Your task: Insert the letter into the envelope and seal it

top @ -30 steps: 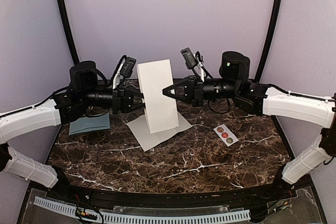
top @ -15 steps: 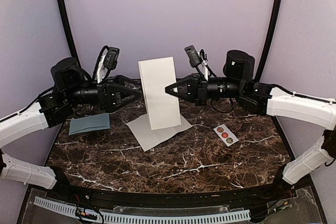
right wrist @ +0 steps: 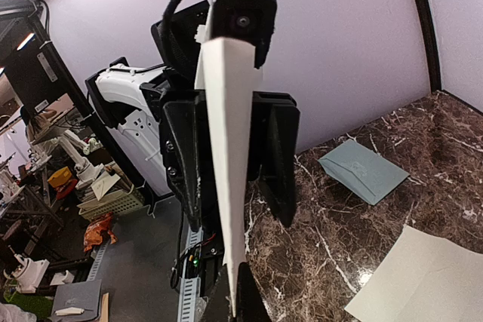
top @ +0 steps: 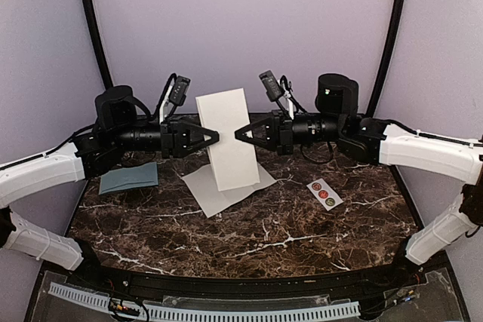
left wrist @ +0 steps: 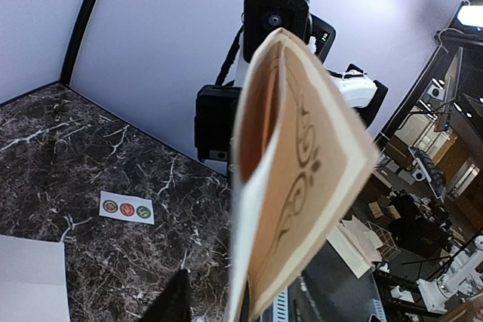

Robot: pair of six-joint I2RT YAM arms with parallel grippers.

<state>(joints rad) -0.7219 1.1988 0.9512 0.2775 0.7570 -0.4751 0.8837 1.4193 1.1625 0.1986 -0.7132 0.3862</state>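
A folded white letter (top: 228, 141) stands upright in the air between both arms. My right gripper (top: 241, 132) is shut on its right edge; in the right wrist view the letter (right wrist: 226, 156) shows edge-on, pinched between my fingertips (right wrist: 235, 292). My left gripper (top: 213, 138) is open, its jaws astride the letter's left edge without pinching it. In the left wrist view the letter's tan printed inside (left wrist: 302, 171) fills the middle, with one finger (left wrist: 177, 299) apart from it. The teal envelope (top: 128, 178) lies flat at the table's left and also shows in the right wrist view (right wrist: 362, 171).
A white sheet (top: 226, 190) lies flat on the marble table under the letter. A small white strip of round stickers (top: 324, 194) lies at the right and also shows in the left wrist view (left wrist: 127, 207). Purple walls close in the back and sides.
My left gripper drew back to the left and opened half a second ago, then returned to the letter's left edge with its jaws open. My right gripper kept hold of the letter.
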